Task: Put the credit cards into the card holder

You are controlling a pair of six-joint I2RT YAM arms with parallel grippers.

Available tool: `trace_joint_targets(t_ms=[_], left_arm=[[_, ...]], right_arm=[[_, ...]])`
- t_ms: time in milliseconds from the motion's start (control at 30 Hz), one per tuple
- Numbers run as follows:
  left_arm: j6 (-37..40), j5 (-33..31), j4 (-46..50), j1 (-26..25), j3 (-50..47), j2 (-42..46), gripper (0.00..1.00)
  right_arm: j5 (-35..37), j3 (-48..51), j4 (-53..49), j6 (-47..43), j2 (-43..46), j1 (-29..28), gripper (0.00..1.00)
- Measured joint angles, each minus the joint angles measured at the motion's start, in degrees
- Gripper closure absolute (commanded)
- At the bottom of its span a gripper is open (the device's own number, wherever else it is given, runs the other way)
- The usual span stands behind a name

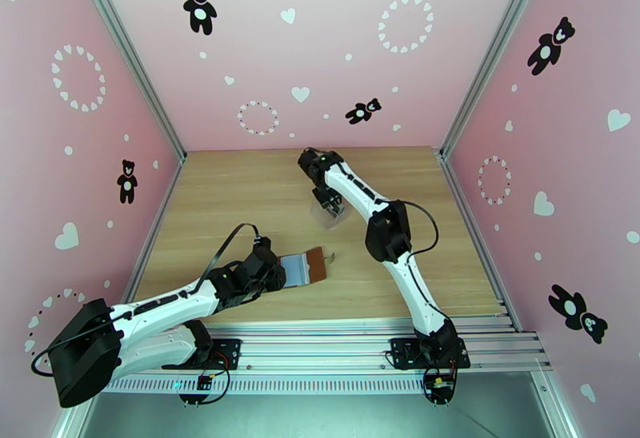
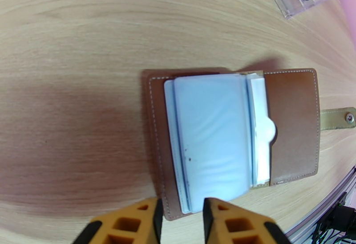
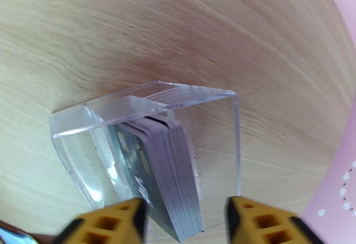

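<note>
Right wrist, right end effector (image 3: 186,211) open, credit cards (image 3: 174,169) between its fingers (image 3: 260,222), inside clear case (image 3: 178,94)

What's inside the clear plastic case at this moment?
A stack of dark credit cards stands on edge inside the clear case. The front card shows its face and the others show their edges; their faces are covered.
</note>
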State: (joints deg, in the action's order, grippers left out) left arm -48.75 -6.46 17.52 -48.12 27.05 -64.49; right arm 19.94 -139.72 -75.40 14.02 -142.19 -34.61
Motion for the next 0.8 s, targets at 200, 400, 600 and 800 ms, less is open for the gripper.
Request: trace_joint_targets(t_ms=[200,400,600,800], left_arm=[[0.0,0.0,0.0,0.0,0.0,0.04,0.69],[0.0,0.0,0.02,0.0,-0.02,0.5,0.69],[0.0,0.0,0.02,0.0,-0.02,0.52,0.69],[0.02,0.0,0.02,0.0,-0.02,0.5,0.69]], right_arm=[[-8.52,1.64,1.01,-2.49,3.8,4.15,0.01],[-17.75,4.52,2.99,-3.54,4.42,8.55,0.01],[-23.37,5.05,3.5,-4.15,3.87,9.18,0.01],[-24.17,5.07,3.8,-3.89,2.14,7.72,0.05]])
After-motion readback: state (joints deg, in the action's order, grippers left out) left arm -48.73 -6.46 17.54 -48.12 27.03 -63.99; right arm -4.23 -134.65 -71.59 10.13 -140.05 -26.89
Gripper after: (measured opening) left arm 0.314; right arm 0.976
